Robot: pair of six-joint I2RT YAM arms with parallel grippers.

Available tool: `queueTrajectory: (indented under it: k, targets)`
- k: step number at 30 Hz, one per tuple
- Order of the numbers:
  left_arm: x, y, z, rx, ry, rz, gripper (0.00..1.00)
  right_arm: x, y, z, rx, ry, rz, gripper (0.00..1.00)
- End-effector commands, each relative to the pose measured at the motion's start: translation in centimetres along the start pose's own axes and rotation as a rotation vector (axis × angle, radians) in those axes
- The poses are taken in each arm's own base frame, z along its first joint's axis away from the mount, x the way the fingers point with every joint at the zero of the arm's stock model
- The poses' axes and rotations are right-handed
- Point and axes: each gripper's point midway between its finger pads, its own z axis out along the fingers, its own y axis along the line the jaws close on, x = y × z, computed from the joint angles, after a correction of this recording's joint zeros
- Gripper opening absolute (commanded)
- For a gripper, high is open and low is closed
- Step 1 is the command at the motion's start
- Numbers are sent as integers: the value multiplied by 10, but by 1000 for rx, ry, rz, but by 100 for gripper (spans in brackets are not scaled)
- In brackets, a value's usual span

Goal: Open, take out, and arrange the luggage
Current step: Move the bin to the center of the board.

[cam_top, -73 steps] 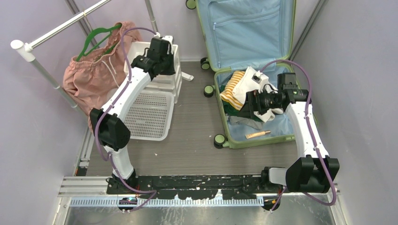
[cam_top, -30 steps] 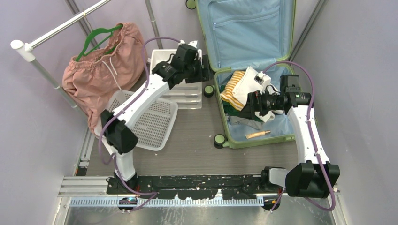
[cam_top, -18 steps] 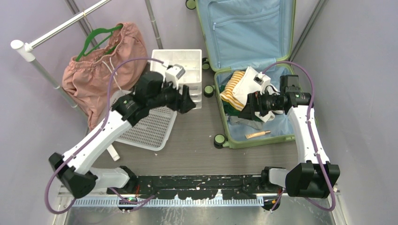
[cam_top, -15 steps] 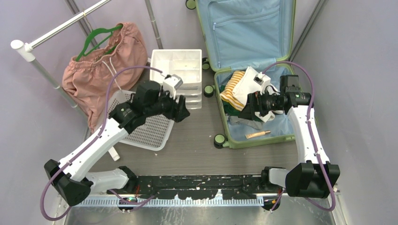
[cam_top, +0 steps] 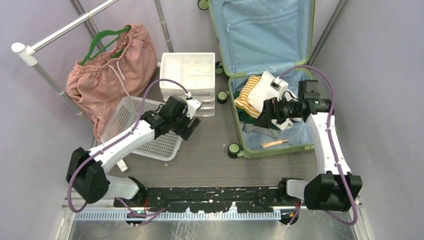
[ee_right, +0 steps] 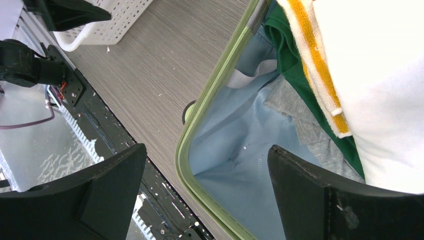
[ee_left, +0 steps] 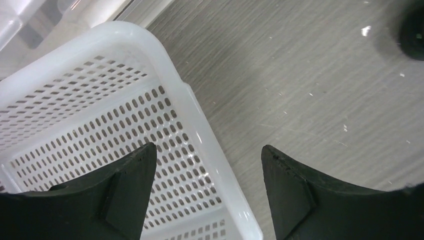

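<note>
The luggage [cam_top: 280, 151], a light-green hard-shell suitcase, lies open on the floor at the right, its blue-lined lid [cam_top: 260, 30] leaning on the back wall. Inside lie a white and yellow-striped cloth [cam_top: 250, 95], a green garment [ee_right: 290, 45], a grey garment [ee_right: 310, 125] and a small tube [cam_top: 274, 143]. My right gripper [cam_top: 262, 116] hovers open over the clothes; in the right wrist view it [ee_right: 207, 148] spans the luggage's near green rim [ee_right: 200, 125], holding nothing. My left gripper [cam_top: 192, 125] hangs open and empty over the right rim of the white basket [ee_left: 100, 100].
The white perforated basket [cam_top: 150, 145] sits tilted at the left of the floor. A white drawer unit [cam_top: 187, 75] stands behind it, beside the luggage. A pink garment [cam_top: 105, 70] on a green hanger hangs from the rail [cam_top: 60, 30] at the far left.
My left arm has swung away from the drawer unit, back and down to the basket's right rim, its jaws much wider. The drawer unit and basket have shifted. The right arm stays still.
</note>
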Motion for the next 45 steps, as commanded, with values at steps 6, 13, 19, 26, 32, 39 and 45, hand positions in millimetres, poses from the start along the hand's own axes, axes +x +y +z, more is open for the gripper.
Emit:
queueTrajectory:
  k: [6,13,19,26,32,39,45]
  targets:
    - [-5,9,37,1,58,-25,60,-1,3,-4,-3,-19,-32,97]
    - [-7,-38,26,216,28,-212,44,-1,0,-5,9,-18,-35,97]
    - [-23,-85,11,387,-39,-348,43,-2,-8,-7,33,-15,-23,97]
    - [-53,-141,13,554,-73,-451,46,-6,-20,-13,99,-3,-44,98]
    - [-74,-175,21,638,-62,-467,50,-19,-32,-16,142,5,-50,97]
    - [-95,-203,17,742,-102,-512,57,-40,-42,-11,151,-19,-41,96]
    - [-107,-212,8,793,-153,-505,63,-62,-64,-5,263,-30,-54,96]
